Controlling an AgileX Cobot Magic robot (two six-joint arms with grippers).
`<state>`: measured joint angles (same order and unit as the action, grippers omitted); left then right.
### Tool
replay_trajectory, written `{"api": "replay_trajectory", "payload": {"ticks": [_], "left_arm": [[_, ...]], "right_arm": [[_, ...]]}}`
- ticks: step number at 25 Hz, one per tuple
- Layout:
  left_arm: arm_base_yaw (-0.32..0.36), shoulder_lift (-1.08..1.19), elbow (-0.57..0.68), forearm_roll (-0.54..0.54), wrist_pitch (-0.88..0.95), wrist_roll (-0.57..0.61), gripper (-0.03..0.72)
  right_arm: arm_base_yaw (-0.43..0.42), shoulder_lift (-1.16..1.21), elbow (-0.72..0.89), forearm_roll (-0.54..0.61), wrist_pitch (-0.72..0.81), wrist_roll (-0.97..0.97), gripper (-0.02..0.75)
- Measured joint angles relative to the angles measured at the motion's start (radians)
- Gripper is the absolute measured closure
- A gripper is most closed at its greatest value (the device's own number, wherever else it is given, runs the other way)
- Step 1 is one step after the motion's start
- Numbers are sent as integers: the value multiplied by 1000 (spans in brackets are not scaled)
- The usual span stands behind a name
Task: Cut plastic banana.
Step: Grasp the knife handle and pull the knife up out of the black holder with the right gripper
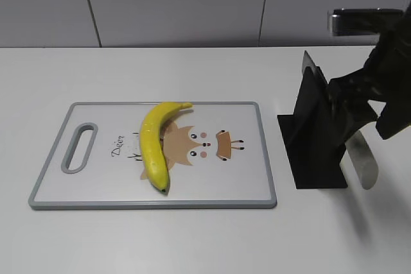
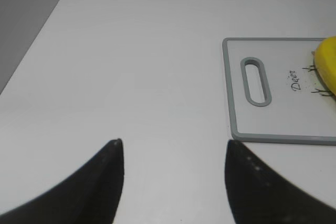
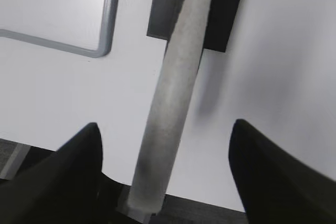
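Note:
The plastic banana (image 1: 154,145) is bright yellow and curved and lies across the middle of the white cutting board (image 1: 225,184), stem to the back. Its edge shows in the left wrist view (image 2: 326,66). My right gripper (image 1: 361,106) is to the right of the board, next to the black knife holder (image 1: 314,139). It is open around a grey rod above the table. In the right wrist view the rod (image 3: 173,93) runs out between the fingers (image 3: 165,129). My left gripper (image 2: 173,142) is open and empty over bare table, left of the board (image 2: 278,114).
The board has a grey rim and a handle slot (image 1: 79,147) at its left end. The knife holder (image 3: 226,14) stands just off the board's right edge. A grey wall runs behind the white table.

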<state>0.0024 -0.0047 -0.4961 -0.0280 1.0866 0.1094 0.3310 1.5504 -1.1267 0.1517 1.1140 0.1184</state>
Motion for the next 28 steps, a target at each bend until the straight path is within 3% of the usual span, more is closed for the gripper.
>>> {"api": "replay_trajectory", "payload": {"ticks": [12,15,19,28], "left_arm": [[0,0,0,0,0,0,98],[0,0,0,0,0,0,98],[0,0,0,0,0,0,98],[0,0,0,-2,0,0,100]], "right_arm": [[0,138,0,-7,-3,7,230],[0,143,0,-7,-13,7,330],[0,143,0,3,-21,20,538],[-1,78,-3,-5,-19,41,549]]}}
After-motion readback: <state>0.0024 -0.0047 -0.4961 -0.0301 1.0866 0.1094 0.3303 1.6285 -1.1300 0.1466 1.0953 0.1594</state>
